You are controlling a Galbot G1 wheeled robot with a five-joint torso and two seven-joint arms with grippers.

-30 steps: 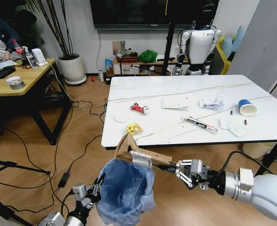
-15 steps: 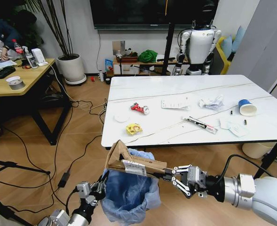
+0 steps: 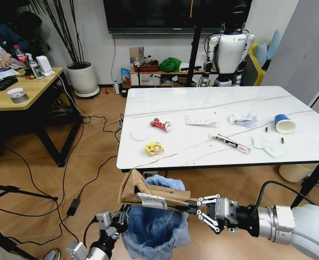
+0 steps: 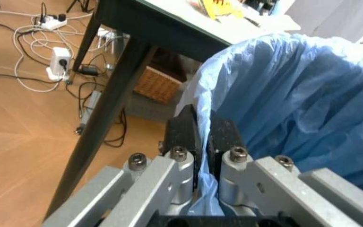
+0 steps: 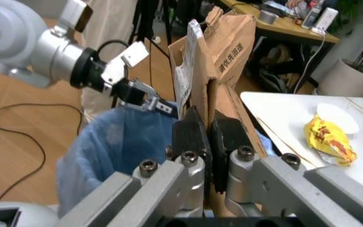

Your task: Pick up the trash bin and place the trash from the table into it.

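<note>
Trash bin (image 3: pixel 158 227) lined with crinkled light-blue bag, held low in front of the near edge of the table (image 3: pixel 289 108), above the wooden floor (image 3: pixel 51 179). Left gripper (image 3: pixel 118 219) clamped shut on the bag-covered rim at the bin's left side; in the left wrist view, black fingers (image 4: pixel 185 130) pinched together over the blue plastic. Folded brown cardboard (image 3: pixel 154 192) held just above the bin's open top, one end sticking out past the left rim, a white label on its side. Right gripper (image 3: pixel 194 206) closed tight on the cardboard's right end, reaching in from the right. Still on the white marble-look table: crushed red can (image 3: pixel 161 124), yellow wrapper (image 3: pixel 154 148) near the front edge, small white round piece (image 3: pixel 140 135) between them, printed white sheet (image 3: pixel 201 119), crumpled white paper (image 3: pixel 244 117), blue-and-white paper cup (image 3: pixel 284 123) toward the right, more white sheets (image 3: pixel 267 145) just in front of the cup. Tan wooden desk (image 3: pixel 18 89) well apart on the left.
</note>
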